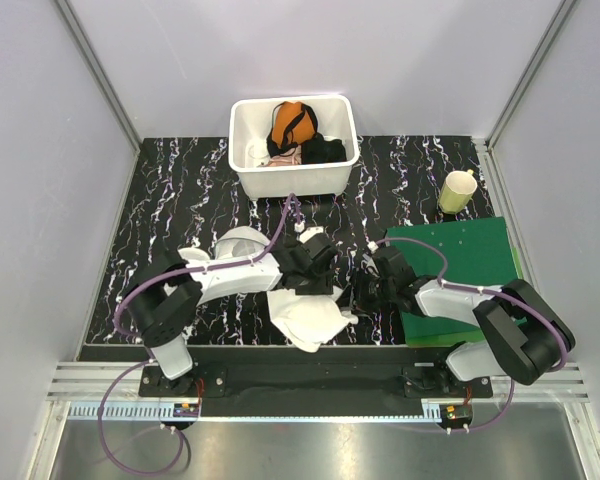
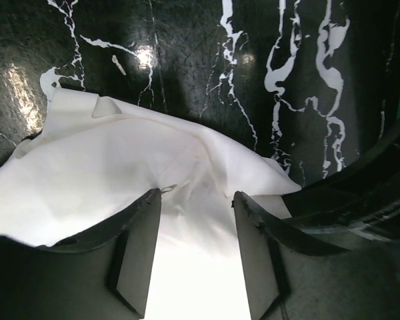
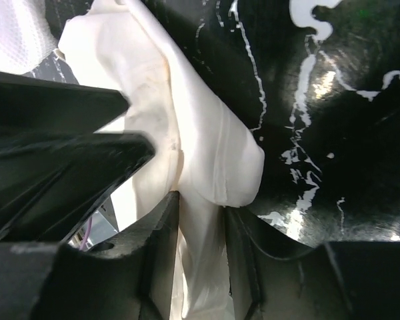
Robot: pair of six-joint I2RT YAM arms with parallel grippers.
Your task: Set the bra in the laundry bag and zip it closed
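The white bra lies crumpled on the black marbled table near the front edge, between the two arms. My left gripper is over its far side. In the left wrist view smooth white fabric fills the narrow gap between the fingers. My right gripper is at the bra's right edge. In the right wrist view it is part open around a fold of the bra. The white laundry bag is mostly hidden under my left arm. Its mesh shows at the top left of the right wrist view.
A white plastic tub stands at the back centre with an orange garment and a black garment in it. A yellow cup stands at the back right. A green mat lies under my right arm.
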